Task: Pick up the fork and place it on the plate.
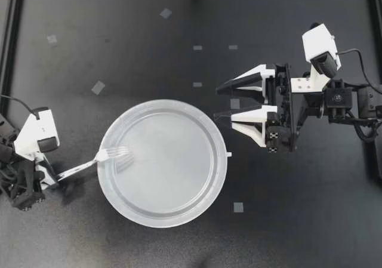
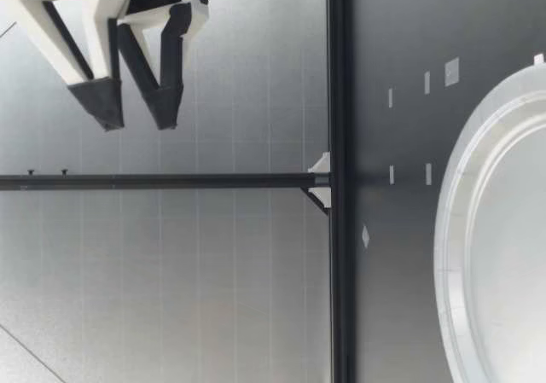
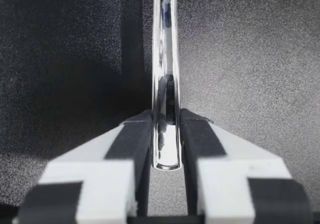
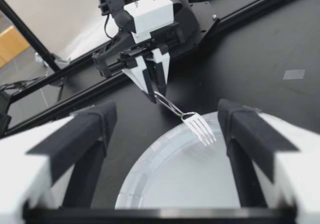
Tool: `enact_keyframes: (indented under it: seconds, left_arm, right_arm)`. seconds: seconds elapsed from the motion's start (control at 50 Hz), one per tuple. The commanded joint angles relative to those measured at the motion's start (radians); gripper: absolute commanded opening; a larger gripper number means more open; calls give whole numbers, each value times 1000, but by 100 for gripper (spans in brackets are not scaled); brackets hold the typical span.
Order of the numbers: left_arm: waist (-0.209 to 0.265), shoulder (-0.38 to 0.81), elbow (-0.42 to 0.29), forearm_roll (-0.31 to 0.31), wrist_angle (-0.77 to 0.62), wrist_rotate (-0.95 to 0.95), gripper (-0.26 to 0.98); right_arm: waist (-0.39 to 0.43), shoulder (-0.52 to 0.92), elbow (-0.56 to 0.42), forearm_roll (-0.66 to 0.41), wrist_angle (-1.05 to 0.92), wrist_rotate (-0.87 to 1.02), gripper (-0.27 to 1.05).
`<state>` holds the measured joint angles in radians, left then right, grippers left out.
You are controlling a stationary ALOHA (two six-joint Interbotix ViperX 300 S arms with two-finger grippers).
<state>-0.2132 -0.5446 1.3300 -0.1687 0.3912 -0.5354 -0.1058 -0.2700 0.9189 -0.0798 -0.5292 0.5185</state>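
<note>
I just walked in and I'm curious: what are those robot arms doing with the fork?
My left gripper is shut on the handle of the fork, holding it so the tines reach over the rim of the plate. The fork is not yet let go. My right gripper is open and holds nothing; it hovers above the table at the plate's other side.

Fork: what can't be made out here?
- Top view: fork handle end hidden inside my left pincer.
- Left wrist view: tines cut off by the edge; only handle shows.
- Low view: fork out of frame; plate cut by edges.
- Right wrist view: whether tines touch plate is unclear.
</note>
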Motion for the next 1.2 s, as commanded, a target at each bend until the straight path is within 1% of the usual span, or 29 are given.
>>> enact_keyframes:
  seconds: [0.0, 0.46, 0.56, 0.72, 0.84, 0.98, 1.06, 1.18]
  left_arm:
    - [-3, -3, -9, -5, 5, -9, 4]
    - [-3, -3, -18, -26, 63, -20, 10]
    - [-3, -5, -18, -26, 72, -20, 14]
    - [-3, -5, -23, -26, 78, -18, 29]
    - [-3, -5, -23, -26, 78, -20, 46]
    - [-3, -5, -29, -26, 78, -20, 62]
    - [-3, -5, -35, -25, 77, -18, 68]
    - [-3, -5, -46, -25, 75, -15, 68]
  right_arm:
    - [-5, -8, -25, 2, -12, 2, 79]
    - [-5, -8, -25, 2, -20, 2, 79]
    - [-5, -8, -25, 2, -20, 2, 79]
    - [-5, -8, -25, 2, -20, 2, 79]
    - [-5, -8, -25, 2, -20, 2, 79]
    - [-6, -8, -26, 2, -18, 2, 79]
    - [-5, -8, -25, 2, -18, 2, 79]
    - [-5, -8, -25, 2, -20, 0, 79]
